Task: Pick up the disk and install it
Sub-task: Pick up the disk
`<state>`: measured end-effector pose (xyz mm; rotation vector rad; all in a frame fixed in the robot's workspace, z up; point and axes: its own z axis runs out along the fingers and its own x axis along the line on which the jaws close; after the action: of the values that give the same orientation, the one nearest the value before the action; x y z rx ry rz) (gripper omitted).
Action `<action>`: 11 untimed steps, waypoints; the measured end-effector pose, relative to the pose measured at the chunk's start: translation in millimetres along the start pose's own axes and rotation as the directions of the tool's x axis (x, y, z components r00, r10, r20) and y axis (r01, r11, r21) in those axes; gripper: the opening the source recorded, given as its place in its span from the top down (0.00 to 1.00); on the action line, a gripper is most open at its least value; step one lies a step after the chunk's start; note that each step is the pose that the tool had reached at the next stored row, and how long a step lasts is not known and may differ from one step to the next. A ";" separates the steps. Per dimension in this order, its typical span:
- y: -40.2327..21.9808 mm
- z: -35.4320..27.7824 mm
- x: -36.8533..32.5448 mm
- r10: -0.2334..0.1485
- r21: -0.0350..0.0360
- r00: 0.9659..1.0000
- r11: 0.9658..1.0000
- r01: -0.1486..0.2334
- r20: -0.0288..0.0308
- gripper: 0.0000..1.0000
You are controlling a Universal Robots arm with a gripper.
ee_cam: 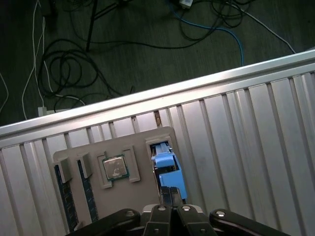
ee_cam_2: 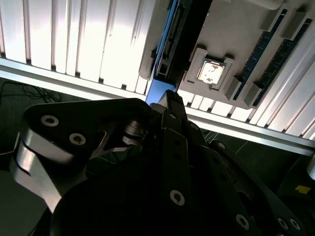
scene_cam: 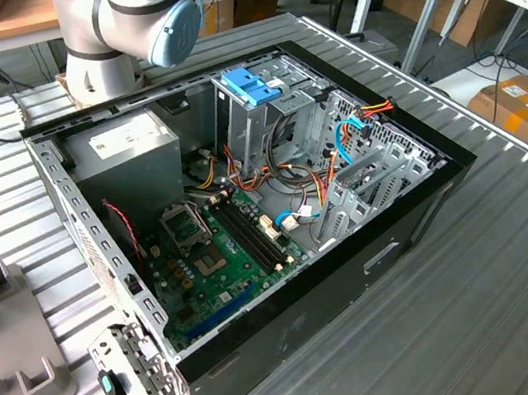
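Observation:
The disk [ee_cam: 166, 167], a drive in a light-blue carrier, stands on edge in a slot of the grey parts tray [ee_cam: 74, 155] in the first wrist view. In the second wrist view the disk's [ee_cam_2: 157, 88] blue edge lies just past the fingertips. My gripper [ee_cam: 170, 194] hovers right at the near end of the carrier, and its black fingers look pressed together. The second wrist view has the gripper [ee_cam_2: 170, 98] with its tips meeting. I cannot tell whether they touch the carrier. The open computer case [scene_cam: 246, 211] lies on the ribbed table in the exterior view.
A processor chip [ee_cam: 115, 168] and memory sticks [ee_cam: 64, 196] sit in the tray beside the disk. The table edge [ee_cam: 147, 96] runs close to the tray, with cables on the floor beyond. Inside the case are an upright metal cage with a blue bracket [scene_cam: 250, 83] and a grey power supply [scene_cam: 123, 145].

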<state>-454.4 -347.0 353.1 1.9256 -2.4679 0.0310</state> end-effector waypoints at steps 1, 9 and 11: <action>0.0 0.0 0.0 0.000 0.000 1.000 1.000 0.000 0.000 0.89; 0.0 0.0 0.0 0.000 0.000 1.000 1.000 0.000 0.000 0.89; 0.0 0.0 0.0 -0.003 0.000 1.000 1.000 0.003 0.000 0.89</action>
<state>-454.4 -347.0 353.1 1.9291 -2.4652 0.0310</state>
